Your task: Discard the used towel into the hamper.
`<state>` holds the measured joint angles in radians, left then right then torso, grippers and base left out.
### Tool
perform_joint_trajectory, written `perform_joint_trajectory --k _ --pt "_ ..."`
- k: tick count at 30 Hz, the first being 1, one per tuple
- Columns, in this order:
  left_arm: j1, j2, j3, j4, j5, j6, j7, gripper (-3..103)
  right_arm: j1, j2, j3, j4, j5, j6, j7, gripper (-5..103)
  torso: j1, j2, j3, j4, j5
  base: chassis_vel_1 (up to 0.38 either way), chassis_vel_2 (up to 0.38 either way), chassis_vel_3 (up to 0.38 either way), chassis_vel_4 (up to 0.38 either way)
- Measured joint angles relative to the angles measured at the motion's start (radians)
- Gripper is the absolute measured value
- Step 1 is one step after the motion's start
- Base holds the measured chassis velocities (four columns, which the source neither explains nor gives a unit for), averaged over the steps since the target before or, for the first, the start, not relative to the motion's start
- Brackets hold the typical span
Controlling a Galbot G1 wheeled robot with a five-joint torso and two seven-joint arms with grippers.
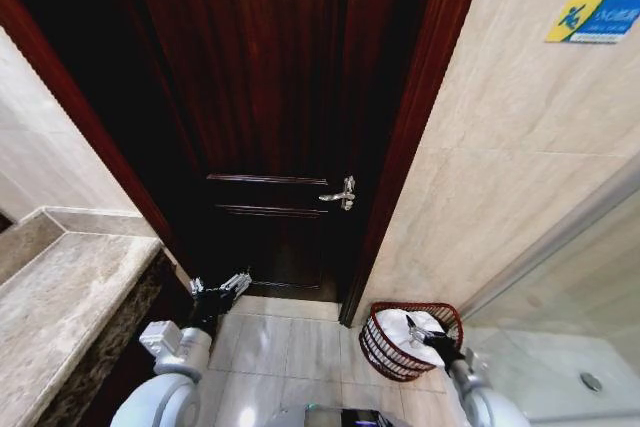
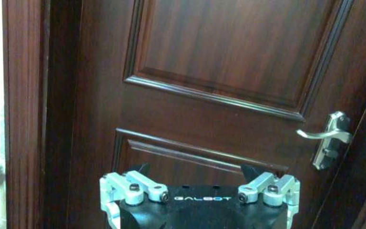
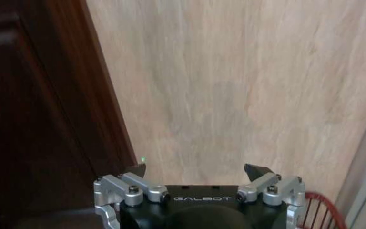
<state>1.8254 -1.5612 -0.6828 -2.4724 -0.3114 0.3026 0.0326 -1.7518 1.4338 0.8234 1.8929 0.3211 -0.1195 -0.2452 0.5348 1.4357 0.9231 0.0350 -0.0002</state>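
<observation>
The hamper [image 1: 408,340] stands on the floor against the tiled wall just right of the dark door [image 1: 270,117], with something white inside. The right gripper [image 1: 418,330] hovers over it, jaws spread and empty. The left gripper [image 1: 222,287] faces the door, likewise spread and empty.

You saw a dim, dark door [image 1: 250,97], bright wall tiles [image 1: 520,167] w/ soft glare, and bent pic edges.

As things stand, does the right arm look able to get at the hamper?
Probably yes. The right gripper hangs open over the hamper, which stands on the floor against the tiled wall, and nothing lies between them. The left gripper is over by the door.
</observation>
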Motion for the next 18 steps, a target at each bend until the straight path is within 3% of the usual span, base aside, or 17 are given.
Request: perform_joint_trajectory --k 9,18 --pt "0.0 0.0 0.0 0.0 0.0 0.0 0.0 97 -0.067 0.029 0.024 0.178 0.001 0.07 0.034 100 0.0 0.0 0.0 0.0001 0.0 0.0 0.0 0.0 0.0" --pt "0.0 0.0 0.0 0.0 0.0 0.0 0.0 97 -0.065 0.041 -0.017 0.347 -0.023 0.059 0.075 100 0.0 0.0 0.0 0.0002 0.0001 0.0 0.0 0.0 0.0"
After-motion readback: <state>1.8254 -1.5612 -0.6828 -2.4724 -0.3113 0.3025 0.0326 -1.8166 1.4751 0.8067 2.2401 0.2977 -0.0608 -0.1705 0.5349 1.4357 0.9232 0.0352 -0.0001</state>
